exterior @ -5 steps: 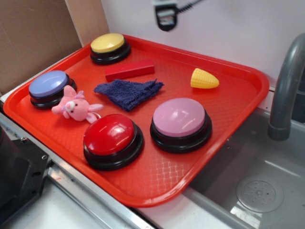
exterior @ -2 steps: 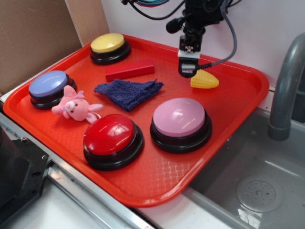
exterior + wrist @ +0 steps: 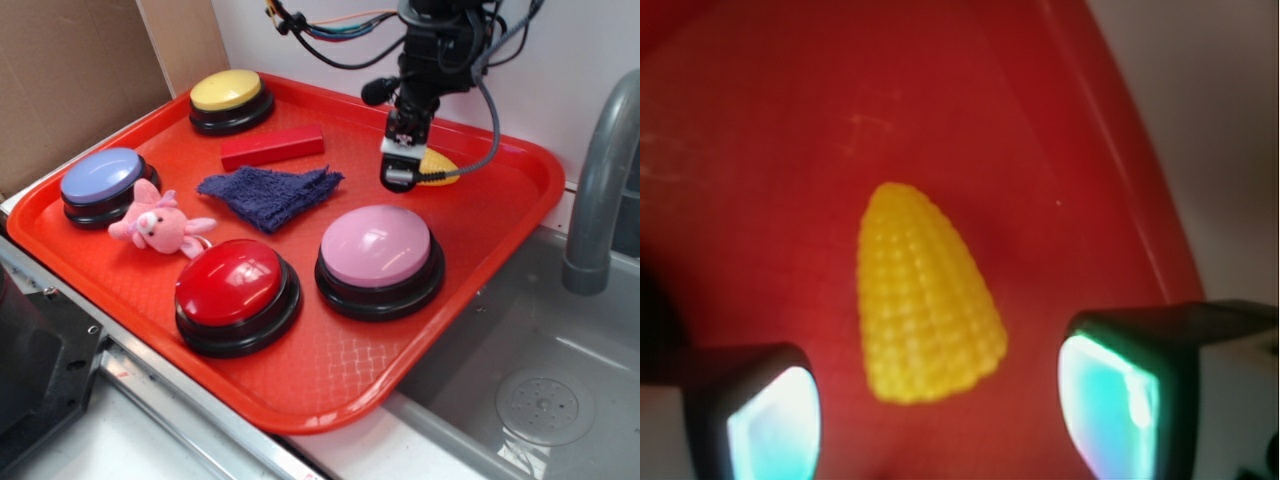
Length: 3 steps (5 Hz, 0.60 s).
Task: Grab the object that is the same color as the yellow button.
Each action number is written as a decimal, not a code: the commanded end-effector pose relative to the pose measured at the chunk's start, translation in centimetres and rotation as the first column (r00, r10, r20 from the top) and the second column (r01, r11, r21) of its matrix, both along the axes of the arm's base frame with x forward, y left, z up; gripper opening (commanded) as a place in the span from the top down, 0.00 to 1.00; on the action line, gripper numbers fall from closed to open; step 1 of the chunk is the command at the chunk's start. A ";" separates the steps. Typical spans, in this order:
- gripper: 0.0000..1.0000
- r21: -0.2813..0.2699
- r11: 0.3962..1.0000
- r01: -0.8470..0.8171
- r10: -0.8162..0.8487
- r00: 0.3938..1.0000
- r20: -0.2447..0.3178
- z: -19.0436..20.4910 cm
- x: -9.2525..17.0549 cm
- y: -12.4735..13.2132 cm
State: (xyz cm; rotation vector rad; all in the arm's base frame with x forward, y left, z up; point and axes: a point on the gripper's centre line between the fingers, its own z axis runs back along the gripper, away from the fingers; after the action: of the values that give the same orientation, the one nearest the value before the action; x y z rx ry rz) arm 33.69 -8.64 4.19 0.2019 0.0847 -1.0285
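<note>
Corn cob (image 3: 925, 300) lies flat on the red tray (image 3: 500, 215), near the tray's far right rim, pointed tip away from the claw (image 3: 940, 410). The claw hangs just over it, released, its two pads (image 3: 1110, 400) spread on either side of the cob's wide end without touching it. Also in the tray: the yellow button (image 3: 231, 100) at the far left corner, a blue button (image 3: 103, 184), red button (image 3: 237, 295), pink button (image 3: 379, 258), red block (image 3: 272, 147), navy cloth (image 3: 268, 192) and pink plush bunny (image 3: 158, 222).
</note>
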 end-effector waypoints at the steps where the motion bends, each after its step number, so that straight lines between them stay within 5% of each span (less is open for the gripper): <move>1: 0.00 -0.053 0.998 0.032 -0.033 0.999 -0.021 -1.5 0.1 -1.0; 2: 0.55 -0.098 0.994 0.042 -0.046 0.998 -0.043 -2.0 0.1 -1.2; 3: 1.00 -0.141 0.990 0.018 -0.019 1.000 -0.005 -1.4 0.0 -1.1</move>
State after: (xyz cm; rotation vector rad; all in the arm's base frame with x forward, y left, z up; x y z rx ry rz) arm 34.05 -8.94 1.66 0.0628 0.0691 -1.0427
